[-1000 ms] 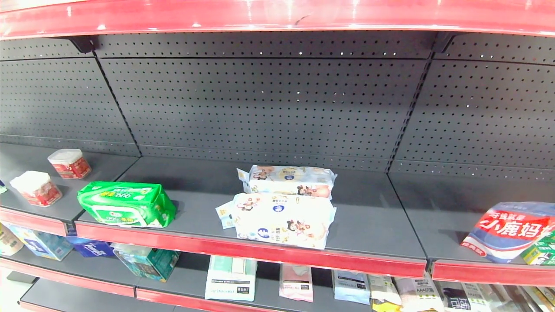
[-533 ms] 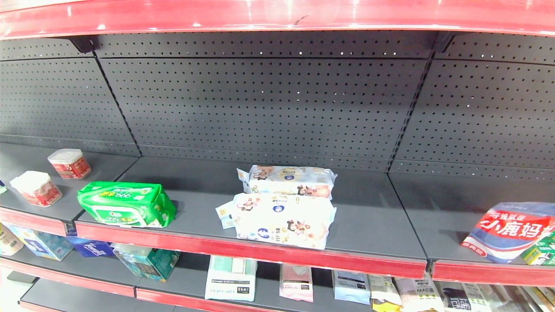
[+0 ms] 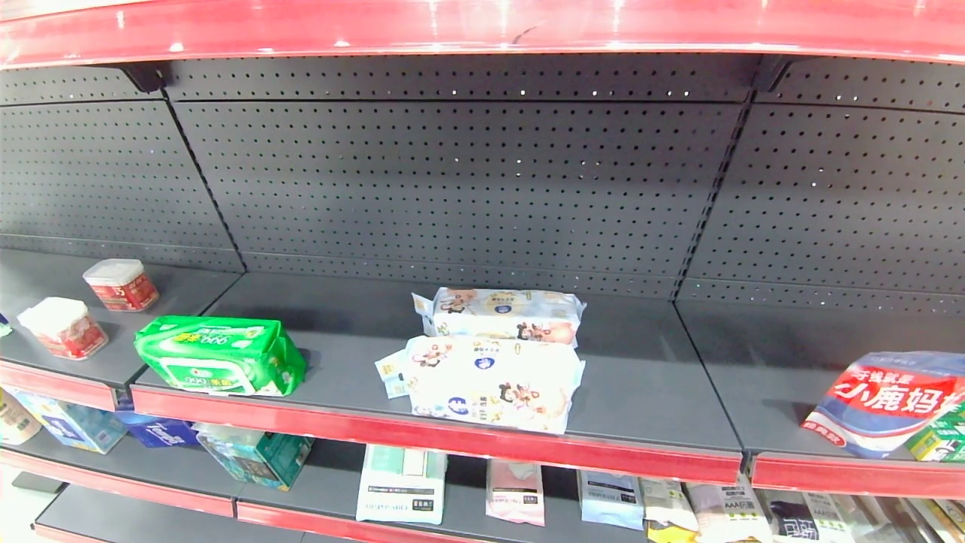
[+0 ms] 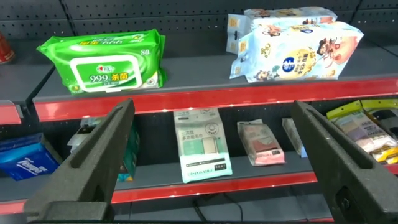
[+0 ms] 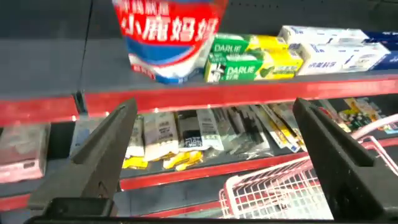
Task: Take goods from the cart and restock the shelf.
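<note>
The left gripper (image 4: 212, 106) has its two dark foam-faced fingers (image 4: 99, 149) spread wide apart with nothing between them. Beyond them lies the red front edge of the shelf (image 4: 205, 98). On that shelf rest a green wet-wipes pack (image 4: 102, 62) and two cartoon-printed wipes packs (image 4: 298, 53), and a white pouch (image 4: 202, 144) and a pink pouch (image 4: 261, 142) stand on the tier below. The right gripper (image 5: 214, 102) is likewise released, its fingers (image 5: 93, 158) wide and holding nothing. Past them sit a red, white and blue bag (image 5: 168, 34) and green toothpaste boxes (image 5: 255, 59) on the shelf, with a white wire cart (image 5: 280, 193) with a pink rim close under the gripper. In the head view the grey shelf (image 3: 648, 377) with its perforated back panel spans the picture. The cartoon-printed wipes packs (image 3: 494, 383) lie near the middle at about six o'clock, one touching the front of the other, the nearer one close to the red edge. The green wet-wipes pack (image 3: 220, 356) lies well apart from them at about eight o'clock. Two white-lidded jars (image 3: 64, 328) with red labels stand beyond it at nine o'clock, on the neighbouring shelf section. The red, white and blue bag (image 3: 882, 400) lies at four o'clock, with the green toothpaste boxes (image 3: 938, 437) just beside it at the picture's edge.
</note>
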Controlling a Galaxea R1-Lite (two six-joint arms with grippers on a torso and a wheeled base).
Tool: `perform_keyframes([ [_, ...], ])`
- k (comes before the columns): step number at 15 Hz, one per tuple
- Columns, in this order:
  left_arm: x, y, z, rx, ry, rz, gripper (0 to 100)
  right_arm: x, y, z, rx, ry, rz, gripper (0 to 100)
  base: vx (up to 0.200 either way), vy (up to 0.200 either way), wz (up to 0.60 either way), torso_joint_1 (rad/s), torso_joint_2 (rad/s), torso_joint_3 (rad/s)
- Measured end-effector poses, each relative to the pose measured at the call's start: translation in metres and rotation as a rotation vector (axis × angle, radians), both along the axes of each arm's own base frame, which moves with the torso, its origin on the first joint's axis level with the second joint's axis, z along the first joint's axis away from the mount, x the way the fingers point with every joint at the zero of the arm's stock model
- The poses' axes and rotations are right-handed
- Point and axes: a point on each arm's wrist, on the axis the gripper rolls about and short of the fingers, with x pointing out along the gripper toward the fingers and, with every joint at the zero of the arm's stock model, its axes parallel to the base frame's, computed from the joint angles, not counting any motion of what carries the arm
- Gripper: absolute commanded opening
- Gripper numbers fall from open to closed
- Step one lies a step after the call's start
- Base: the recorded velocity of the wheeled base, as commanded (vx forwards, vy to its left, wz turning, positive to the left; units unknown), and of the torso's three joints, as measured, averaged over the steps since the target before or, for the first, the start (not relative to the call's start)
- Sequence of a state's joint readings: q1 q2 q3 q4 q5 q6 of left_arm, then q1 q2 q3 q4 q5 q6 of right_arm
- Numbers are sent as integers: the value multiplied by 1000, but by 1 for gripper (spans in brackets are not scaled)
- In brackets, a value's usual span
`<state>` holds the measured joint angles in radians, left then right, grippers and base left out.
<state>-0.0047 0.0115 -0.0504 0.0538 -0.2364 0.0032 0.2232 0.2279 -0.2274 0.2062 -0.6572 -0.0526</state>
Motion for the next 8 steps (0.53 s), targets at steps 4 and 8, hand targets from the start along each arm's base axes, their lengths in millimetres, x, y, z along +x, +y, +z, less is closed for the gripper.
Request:
perform_keyframes([
  [4,0,0,0,0,-6,2,100,8,6,-9,9,85,-199,100,0,0,0,0,0,0],
  [8,-1,0,0,0,-8,1,100,1,14,-28,59,-28,84,100,0,0,0,0,0,0],
])
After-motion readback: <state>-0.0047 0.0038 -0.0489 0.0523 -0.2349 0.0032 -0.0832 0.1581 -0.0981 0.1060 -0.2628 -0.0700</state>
